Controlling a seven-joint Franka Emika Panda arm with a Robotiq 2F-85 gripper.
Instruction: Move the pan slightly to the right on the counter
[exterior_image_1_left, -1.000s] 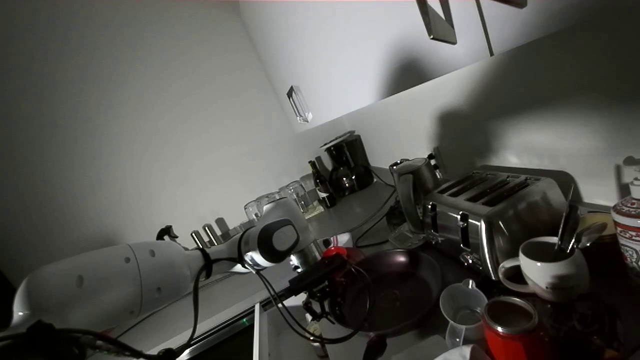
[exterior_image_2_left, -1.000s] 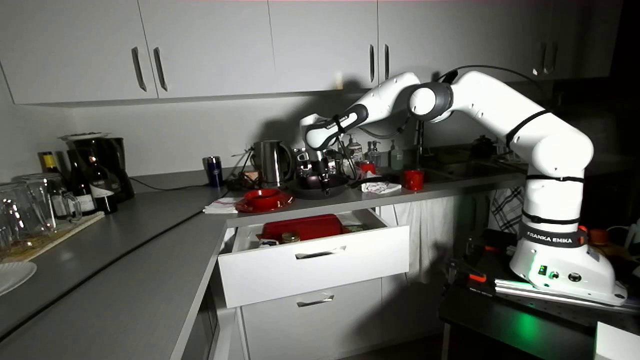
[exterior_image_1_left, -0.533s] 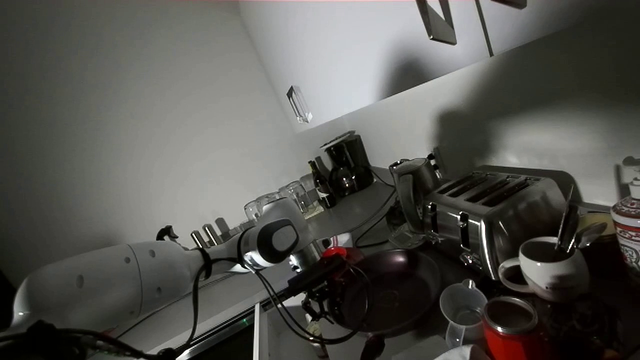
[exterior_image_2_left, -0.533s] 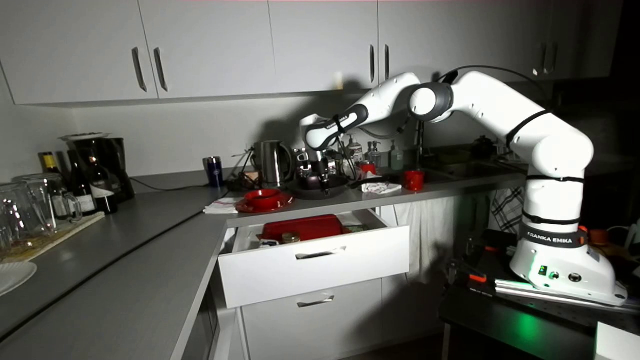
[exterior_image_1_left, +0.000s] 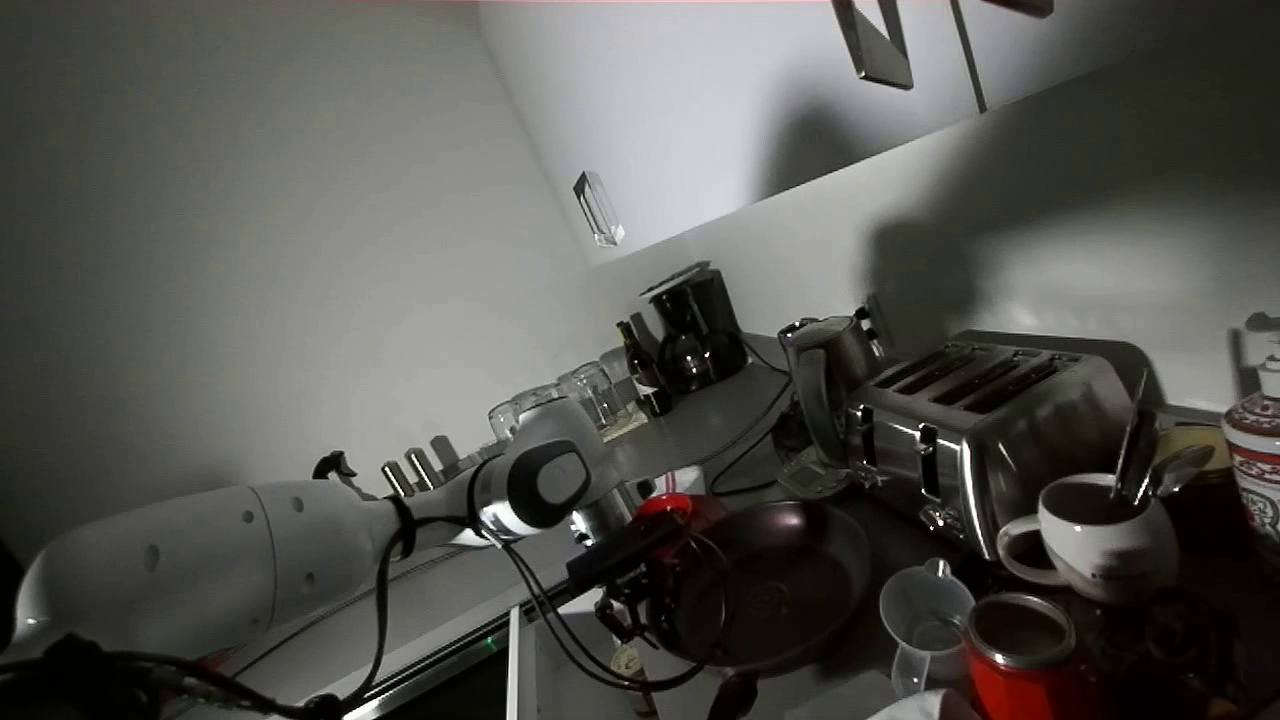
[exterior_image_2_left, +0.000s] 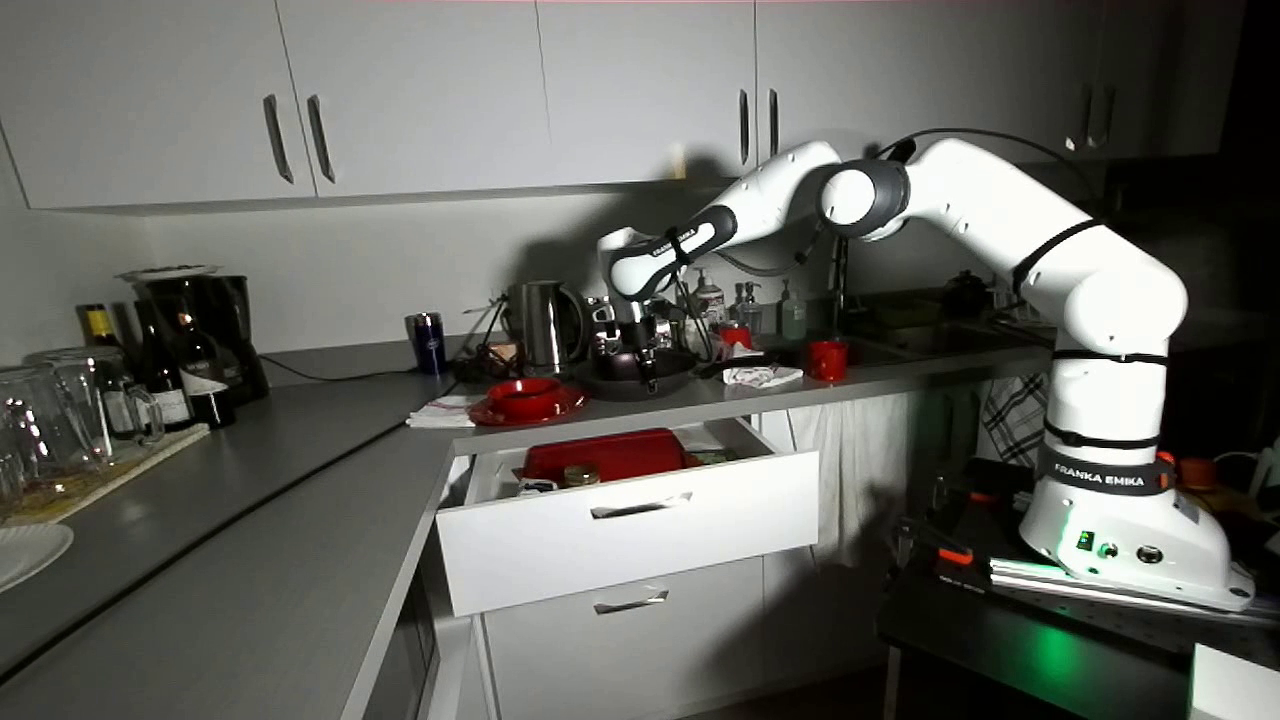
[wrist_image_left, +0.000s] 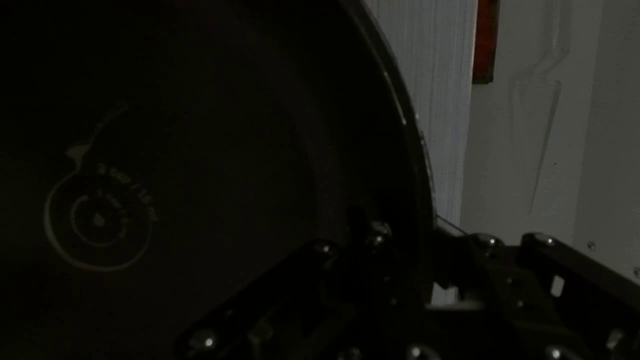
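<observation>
On the tabletop (wrist_image_left: 442, 100), the pan (wrist_image_left: 215, 170) lies at nine o'clock from the tool (wrist_image_left: 412, 242) in the wrist view, the narrow-set jaws straddling its rim (wrist_image_left: 411, 122), probably gripping (it's dark there). In an exterior view its handle (exterior_image_2_left: 740, 363) aims at three o'clock, the likely path.

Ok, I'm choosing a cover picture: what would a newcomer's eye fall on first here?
Most likely the white robot arm spanning the right half of an exterior view, its pincer closed on the rim of the dark pan. Next, the glossy red bowl on a red plate, left of the pan there, above the open white drawer. The shiny toaster, right of the pan in an exterior view, might come third.
</observation>
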